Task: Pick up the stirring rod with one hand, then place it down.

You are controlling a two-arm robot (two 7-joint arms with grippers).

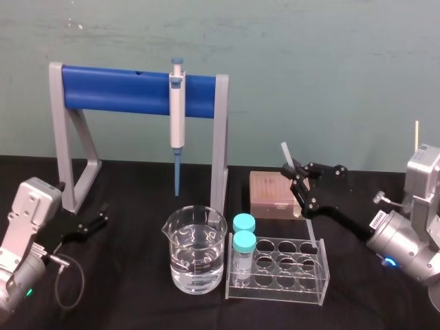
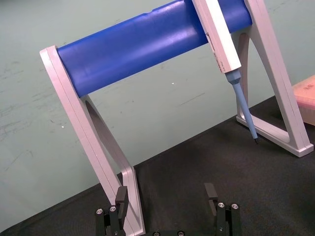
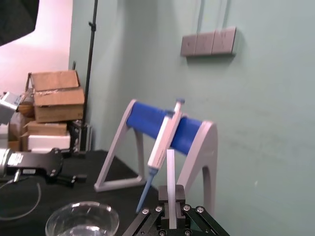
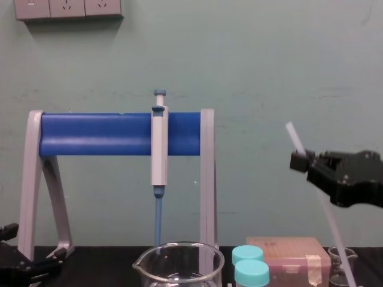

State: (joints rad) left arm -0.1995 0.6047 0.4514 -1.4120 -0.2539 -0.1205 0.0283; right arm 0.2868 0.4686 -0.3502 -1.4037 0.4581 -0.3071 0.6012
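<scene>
We read the table as a clock face from the head view, with twelve toward the wall. The right gripper [image 1: 297, 180] reaches in from four o'clock, its fingers pinched shut on the stirring rod [image 1: 289, 159] near the rod's upper end. The rod hangs at a slant: its top leans toward eleven o'clock and its long lower part runs toward five o'clock, by the back right corner of the test-tube rack [image 1: 275, 289]. We judge that so high a grip leaves most of the length free below, so the lower end can be steered and set down first. In the chest view the lower part passes a small glass beaker [image 4: 333, 263]. We cannot tell whether the tip is inside it or touching anything.

The left gripper [image 1: 96, 221] sits parked at nine o'clock, by the foot of the stand [image 1: 220, 137]. Its fingers are spread and hold nothing, which keeps it out of the working arm's way.

The large beaker [image 1: 194, 251] at six o'clock holds clear liquid to about half its height. At its three o'clock the rack carries two teal-capped vials [image 1: 244, 242] in its left-hand wells, and the other wells look empty. We cannot make out what the vials hold. A flat brown box [image 1: 271, 196] lies at the rack's twelve o'clock. The pipette [image 1: 177, 117] hangs upright from the stand's blue bar, its tip off the table just behind the large beaker.
</scene>
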